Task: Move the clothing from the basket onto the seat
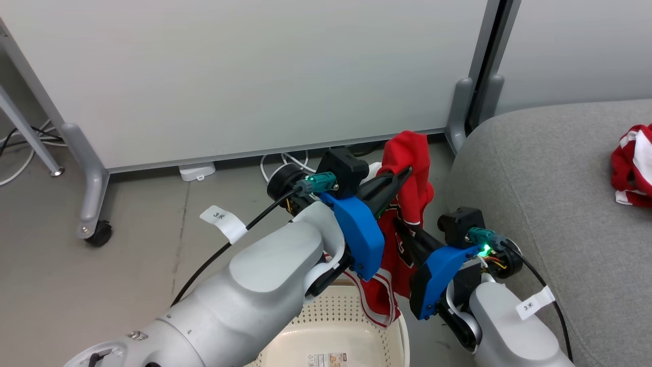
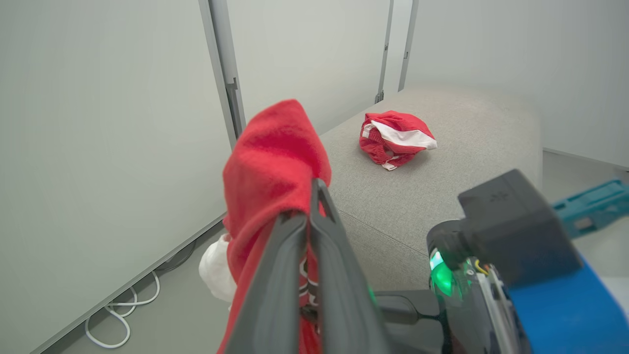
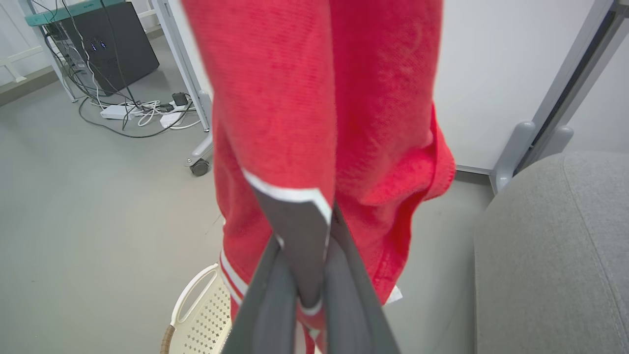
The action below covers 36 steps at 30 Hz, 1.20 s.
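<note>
The red jersey [image 1: 410,153] hangs mid-frame above the basket [image 1: 326,311]. The fingers of the left gripper [image 1: 405,176] pinch it high and those of the right gripper [image 1: 405,234] lower. Best to swing both rightward together, hem clear of the rim, onto the grey sofa [image 1: 535,178].

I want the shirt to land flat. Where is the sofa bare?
The sofa is bare from its near rounded edge up to the red-and-white bundle, and past it toward the wall. Crowded: above the basket, where the jersey hangs.
</note>
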### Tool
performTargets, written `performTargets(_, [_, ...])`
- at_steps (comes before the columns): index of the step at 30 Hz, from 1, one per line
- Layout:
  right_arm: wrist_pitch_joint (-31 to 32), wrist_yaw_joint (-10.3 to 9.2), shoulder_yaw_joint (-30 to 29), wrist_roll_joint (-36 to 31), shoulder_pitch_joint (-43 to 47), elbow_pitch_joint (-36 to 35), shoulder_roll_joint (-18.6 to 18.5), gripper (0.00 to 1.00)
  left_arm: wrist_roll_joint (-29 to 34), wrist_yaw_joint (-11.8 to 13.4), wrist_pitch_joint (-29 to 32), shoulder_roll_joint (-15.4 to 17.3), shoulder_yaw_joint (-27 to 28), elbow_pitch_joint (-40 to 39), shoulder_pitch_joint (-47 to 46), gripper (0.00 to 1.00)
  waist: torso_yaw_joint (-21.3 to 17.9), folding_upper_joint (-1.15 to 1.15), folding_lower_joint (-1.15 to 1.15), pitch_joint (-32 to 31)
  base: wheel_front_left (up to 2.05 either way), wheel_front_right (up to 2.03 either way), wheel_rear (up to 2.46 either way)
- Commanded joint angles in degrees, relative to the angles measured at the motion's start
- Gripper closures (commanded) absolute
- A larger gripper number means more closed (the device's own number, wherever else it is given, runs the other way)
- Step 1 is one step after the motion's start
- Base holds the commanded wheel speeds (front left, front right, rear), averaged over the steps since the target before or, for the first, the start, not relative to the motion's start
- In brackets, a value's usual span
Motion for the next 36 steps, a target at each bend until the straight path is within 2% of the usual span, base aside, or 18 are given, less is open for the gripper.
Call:
performTargets(1, [-0.3,0.03,0.2,0.2,-0.8,0.4,0.0,1.0,0.4,-0.1,-0.4,0.0,-0.1,0.0,0.4,0.67,0.0,0.0,0.0,-0.1,0.0,0.0,0.0])
performTargets(5, [-1.0,0.03,0.6,0.5,-1.0,1.3,0.0,1.0,0.8,-0.1,-0.1,0.0,-0.1,0.3,0.5,0.55,-0.1,0.0,0.0,-0.4,0.0,0.0,0.0])
performTargets(7, [-1.4,0.03,0.7,0.6,-1.1,1.6,0.0,1.0,1.2,-0.1,-0.2,0.0,-0.1,0.5,0.6,0.0,-0.1,0.0,0.0,-0.5,0.0,0.0,0.0])
performTargets(17, [-2.5,0.03,1.0,1.0,-1.6,3.0,0.1,1.0,0.7,0.1,-0.6,0.0,-0.1,1.4,2.5,0.0,-0.1,0.0,0.0,-0.9,0.0,0.0,0.0])
performTargets(25, [-3.1,0.03,0.4,1.3,-0.9,3.0,-0.3,1.0,0.9,1.9,-2.8,0.9,2.5,2.6,7.0,0.0,0.0,0.0,0.0,-0.8,0.0,0.0,0.0])
performTargets(30, [-3.0,0.03,-0.1,2.2,-0.1,1.3,-0.8,1.0,4.0,3.7,-3.0,3.4,9.0,-1.5,11.4,0.0,-0.2,0.0,0.0,-0.3,0.0,0.0,0.0])
performTargets(36, [-1.9,0.03,0.0,2.4,0.3,-2.4,-1.4,1.0,13.2,6.3,-3.1,7.7,19.4,-11.7,19.7,0.0,-1.4,0.0,0.0,1.0,0.0,0.0,0.0])
